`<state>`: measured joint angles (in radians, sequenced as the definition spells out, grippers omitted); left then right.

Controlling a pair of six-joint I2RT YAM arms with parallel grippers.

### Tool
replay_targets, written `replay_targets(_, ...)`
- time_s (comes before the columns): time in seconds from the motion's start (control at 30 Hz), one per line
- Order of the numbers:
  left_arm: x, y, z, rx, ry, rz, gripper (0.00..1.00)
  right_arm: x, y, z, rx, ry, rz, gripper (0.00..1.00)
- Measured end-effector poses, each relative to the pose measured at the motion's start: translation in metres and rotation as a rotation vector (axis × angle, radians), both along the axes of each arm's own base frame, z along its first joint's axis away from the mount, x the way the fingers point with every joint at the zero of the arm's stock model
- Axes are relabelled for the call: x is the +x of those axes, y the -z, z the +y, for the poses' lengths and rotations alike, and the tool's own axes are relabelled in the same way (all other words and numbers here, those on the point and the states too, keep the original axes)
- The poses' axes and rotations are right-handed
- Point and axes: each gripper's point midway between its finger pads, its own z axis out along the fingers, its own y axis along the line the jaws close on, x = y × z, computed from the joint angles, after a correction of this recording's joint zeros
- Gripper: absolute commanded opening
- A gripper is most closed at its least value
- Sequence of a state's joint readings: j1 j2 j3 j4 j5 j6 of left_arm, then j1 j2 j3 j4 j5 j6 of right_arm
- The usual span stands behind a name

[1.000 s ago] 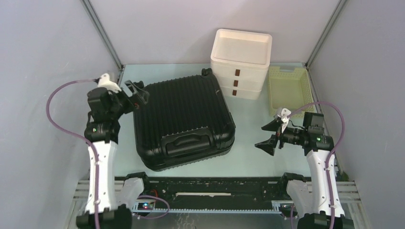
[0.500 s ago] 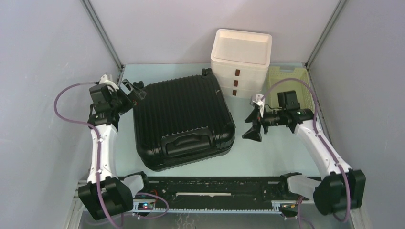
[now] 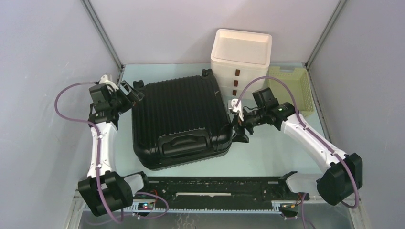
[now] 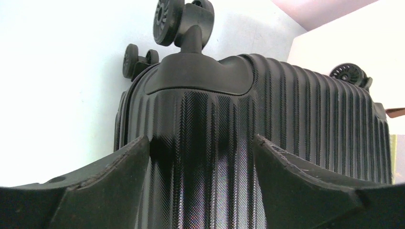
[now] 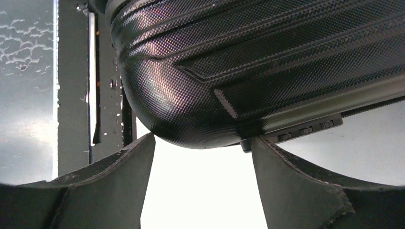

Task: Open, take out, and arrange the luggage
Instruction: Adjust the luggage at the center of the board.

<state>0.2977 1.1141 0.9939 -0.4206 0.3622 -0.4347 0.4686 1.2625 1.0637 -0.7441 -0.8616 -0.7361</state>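
1. The luggage (image 3: pixel 181 121) lies flat and closed on the worktop (image 3: pixel 267 152), a little to the 9 o'clock side of centre, with its ribbed black shell facing up.
2. Its carry handle (image 3: pixel 184 141) sits on the 6 o'clock edge, toward my bases. Its wheels (image 4: pixel 167 16) stick out along the 12 o'clock edge.
3. My left gripper (image 3: pixel 131 93) is at the luggage's 10 o'clock corner with its jaws spread wide.
4. In the left wrist view my two fingers (image 4: pixel 119 167) frame the smooth corner cap and the ribs running away from it. I cannot tell whether either pad touches the shell, and nothing is clamped between them.
5. My right gripper (image 3: pixel 237 125) is at the luggage's side between 3 and 4 o'clock, also with its jaws wide and holding nothing.
6. In the right wrist view the rounded corner of the shell sits just beyond my fingertips, over the gap. The seam strip runs off toward 3 o'clock, and pale worktop shows between the fingers.
7. A white three-drawer box (image 3: pixel 241 62) stands at 1 o'clock from the luggage, just beside its far corner.
8. A pale yellow slatted basket (image 3: pixel 291 86) sits at 2 o'clock, right next to the box on its 3 o'clock side.
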Motion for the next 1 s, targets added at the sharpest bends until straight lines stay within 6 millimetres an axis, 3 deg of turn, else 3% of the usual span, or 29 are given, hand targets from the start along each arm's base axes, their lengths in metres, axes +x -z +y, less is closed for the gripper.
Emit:
replay_targets(0.17,0.013,0.006,0.014,0.038,-0.023,-0.006,0.68,-0.019,0.0,0.021,-0.057,-0.061,0.004,0.73)
replay_targets(0.37,0.035,0.004,0.024,0.059,-0.012,-0.016,0.67,-0.038,-0.002,0.047,-0.075,-0.123,0.094,0.73)
replay_targets(0.53,0.052,0.002,0.024,0.038,0.021,0.003,0.67,-0.046,-0.004,0.052,-0.041,-0.172,0.143,0.75)
replay_targets(0.67,0.064,0.001,0.023,0.016,0.045,0.024,0.67,-0.049,-0.015,0.042,0.033,-0.212,0.18,0.79)
replay_targets(0.83,0.072,0.003,0.022,-0.002,0.063,0.04,0.67,-0.037,-0.038,0.009,0.175,-0.154,0.13,0.82)
replay_targets(0.93,0.075,0.003,0.022,-0.007,0.068,0.042,0.68,-0.037,-0.043,-0.006,0.225,-0.115,0.112,0.82)
replay_targets(1.0,0.076,0.004,0.023,-0.006,0.067,0.043,0.69,-0.027,-0.044,-0.017,0.249,-0.059,0.106,0.82)
